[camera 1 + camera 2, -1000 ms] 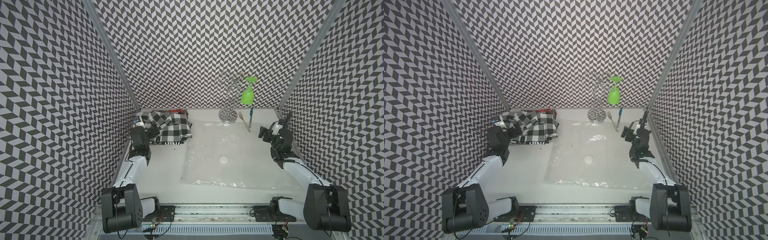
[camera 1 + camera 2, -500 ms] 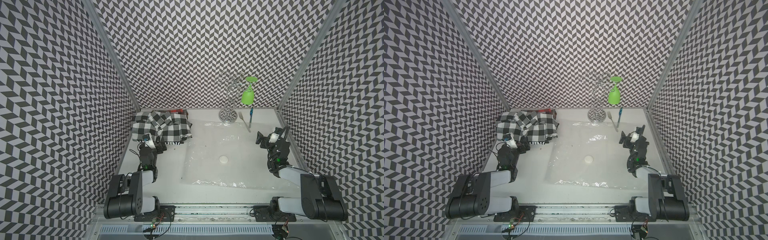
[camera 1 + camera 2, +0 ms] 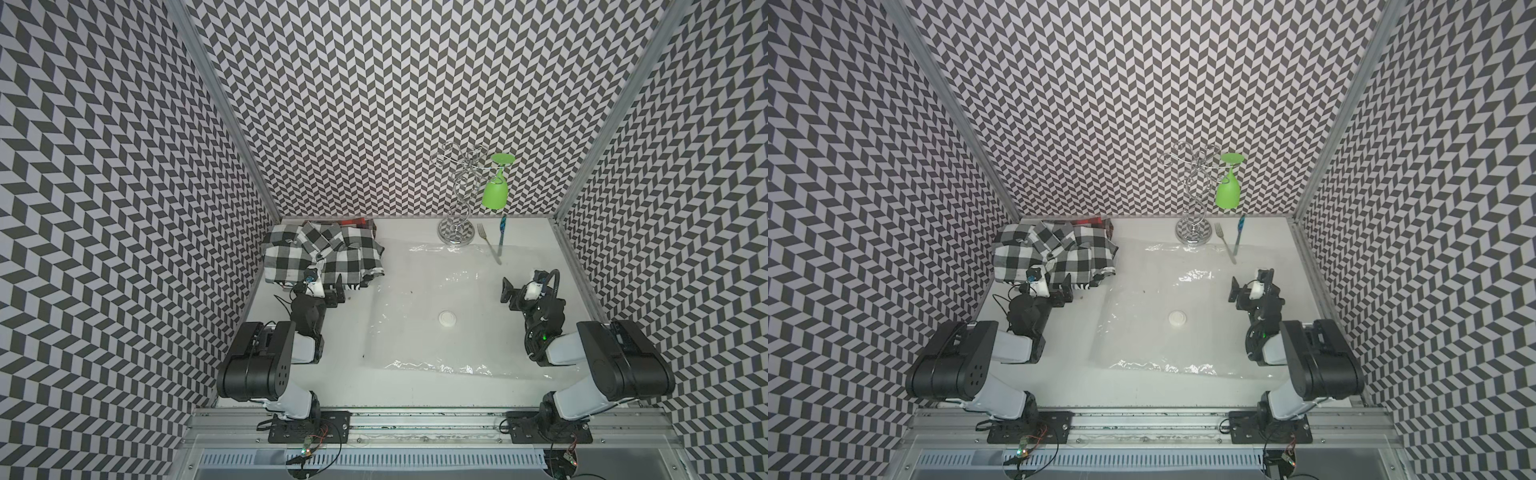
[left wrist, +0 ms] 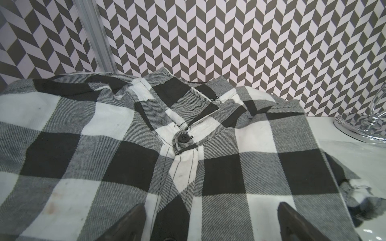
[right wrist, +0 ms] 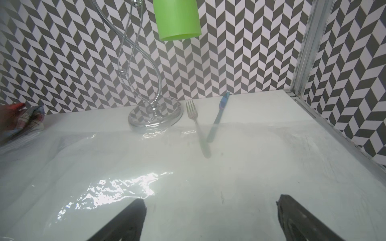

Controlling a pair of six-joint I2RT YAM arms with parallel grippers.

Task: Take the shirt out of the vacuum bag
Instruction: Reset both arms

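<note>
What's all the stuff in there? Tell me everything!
shirt: one, black-and-white checked, far left corner
red item: one, red, behind shirt, mostly hidden
vacuum bag: one, clear, flat mid-table
valve: one, white, on the bag
wire stand: one, silver, at back
cup: one, green, hanging on stand
fork: one, silver, beside stand
knife: one, blue, beside fork
table: one, white, under everything
left gripper: one, black, open, at shirt
right gripper: one, black, open, near bag

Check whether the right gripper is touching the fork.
Apart. The right wrist view shows the open right gripper well short of the fork, with a bare stretch of vacuum bag between them.
</note>
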